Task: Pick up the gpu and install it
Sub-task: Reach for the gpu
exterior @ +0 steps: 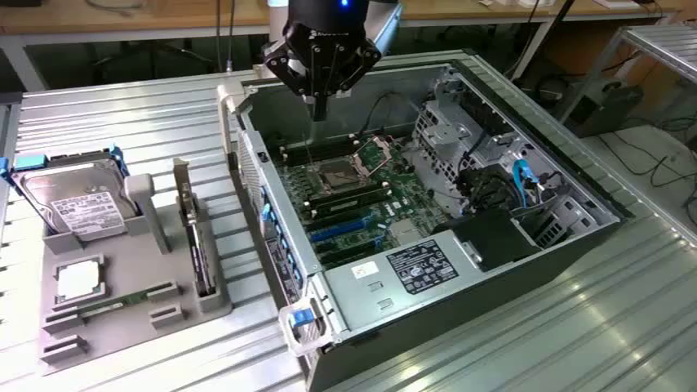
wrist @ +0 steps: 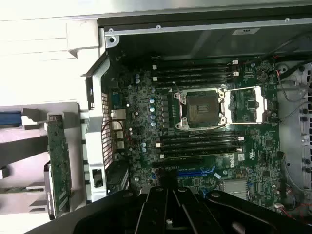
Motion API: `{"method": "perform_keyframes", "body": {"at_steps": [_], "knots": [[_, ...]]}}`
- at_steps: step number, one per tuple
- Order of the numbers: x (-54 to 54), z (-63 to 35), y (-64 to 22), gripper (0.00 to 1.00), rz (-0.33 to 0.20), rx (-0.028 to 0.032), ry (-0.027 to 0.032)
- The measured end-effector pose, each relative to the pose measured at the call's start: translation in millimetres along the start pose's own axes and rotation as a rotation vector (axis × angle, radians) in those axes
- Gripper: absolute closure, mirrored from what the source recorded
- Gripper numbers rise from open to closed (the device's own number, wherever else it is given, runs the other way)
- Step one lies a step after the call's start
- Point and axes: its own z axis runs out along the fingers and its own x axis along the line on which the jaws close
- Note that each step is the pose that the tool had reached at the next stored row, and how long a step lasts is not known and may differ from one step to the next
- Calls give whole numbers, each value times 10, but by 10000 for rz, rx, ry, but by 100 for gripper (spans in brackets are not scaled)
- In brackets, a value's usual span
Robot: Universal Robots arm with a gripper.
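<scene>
The jaws of the black gripper (exterior: 319,113) stand narrow, almost together, and nothing is between them. The gripper hangs over the open black metal computer case (exterior: 490,318), above its green motherboard (exterior: 370,204). The gpu (exterior: 194,241), a slim green card with a silver end bracket, stands on edge in the grey plastic tray (exterior: 212,309). The tray lies outside the case, on the exterior view's left of it, well apart from the gripper. The silver hard drive with a white label (exterior: 78,208) stands in the same tray, farther from the case.
</scene>
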Motion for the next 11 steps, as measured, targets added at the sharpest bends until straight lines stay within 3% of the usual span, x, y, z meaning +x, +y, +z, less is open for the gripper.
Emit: {"method": "perform_keyframes", "body": {"at_steps": [11], "knots": [[0,0,0,89,0,0,0]]}}
